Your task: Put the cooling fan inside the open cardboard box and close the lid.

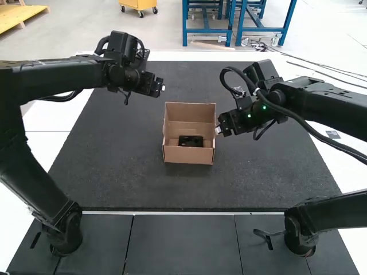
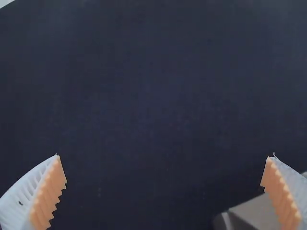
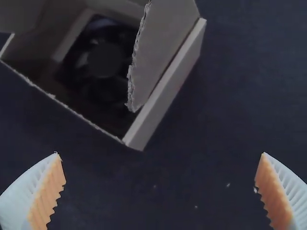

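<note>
An open cardboard box [image 1: 188, 134] stands in the middle of the black mat, its lid flap [image 1: 190, 112] upright at the far side. The black cooling fan [image 1: 191, 140] lies inside it, also seen in the right wrist view as the fan [image 3: 98, 67] behind a raised side flap [image 3: 160, 45]. My right gripper [image 1: 218, 129] hovers open just right of the box, nothing between its fingers [image 3: 43, 191]. My left gripper [image 1: 160, 87] is open above the mat, behind and left of the box; its fingers [image 2: 45, 194] are wide apart over bare mat.
The black mat [image 1: 114, 160] covers most of the white table [image 1: 43, 123]. A small dark tag [image 1: 332, 134] lies on the white table at the right. A grey corner of something [image 2: 249, 218] shows between the left fingers.
</note>
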